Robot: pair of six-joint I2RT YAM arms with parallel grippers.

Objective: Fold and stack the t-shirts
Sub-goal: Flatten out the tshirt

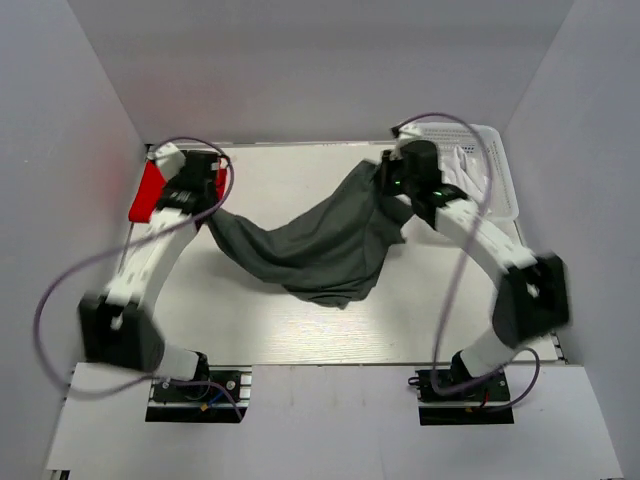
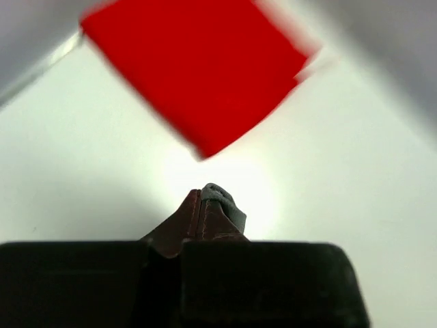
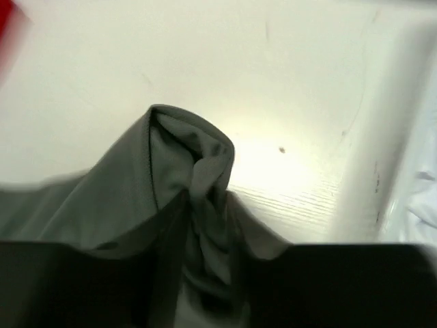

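Observation:
A dark grey t-shirt (image 1: 320, 245) hangs stretched between my two grippers above the table, sagging in the middle with its lower edge near the table. My left gripper (image 1: 208, 212) is shut on its left end; a small fold of grey cloth (image 2: 225, 201) shows at the fingertips. My right gripper (image 1: 388, 185) is shut on its right end, with bunched grey cloth (image 3: 194, 171) between the fingers. A folded bright red t-shirt (image 1: 150, 190) lies at the far left, also seen in the left wrist view (image 2: 198, 65). White cloth (image 1: 470, 170) lies in the basket.
A white plastic lattice basket (image 1: 500, 165) stands at the far right corner; its wall shows in the right wrist view (image 3: 382, 157). Grey walls enclose the table on the left, back and right. Cables loop from both arms.

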